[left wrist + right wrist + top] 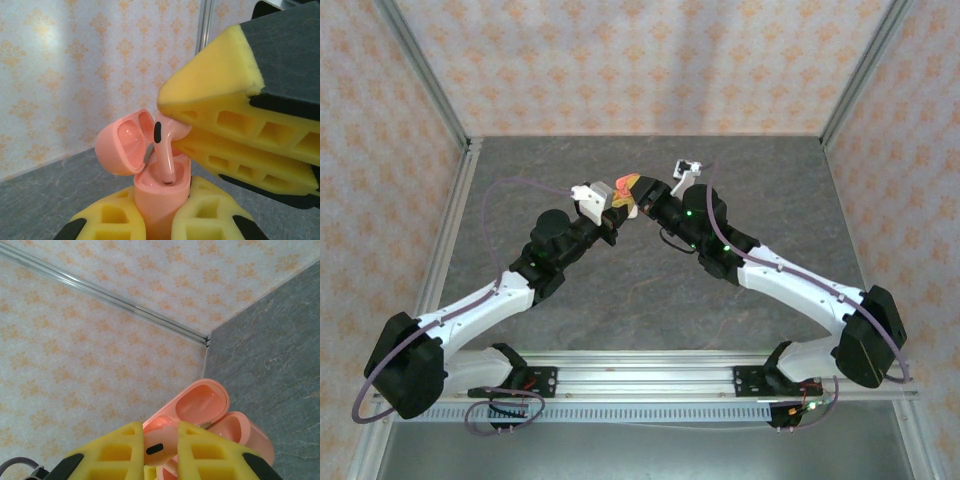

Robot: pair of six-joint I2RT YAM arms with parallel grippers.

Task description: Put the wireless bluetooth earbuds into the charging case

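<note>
Left wrist view: left claw clamps the open pink case; right claw pinches a pink earbud by its head, stem in the socket. We judge it light, glossy, slippery; grip the head gently.

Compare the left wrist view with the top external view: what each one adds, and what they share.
Left wrist: the pink earbud standing stem-down in the open case, lid tipped back, head pinched by the right gripper. Top external: the left arm and right arm angled inward over the grey table. Shared: the left gripper clamping the case, the right one meeting it.
</note>
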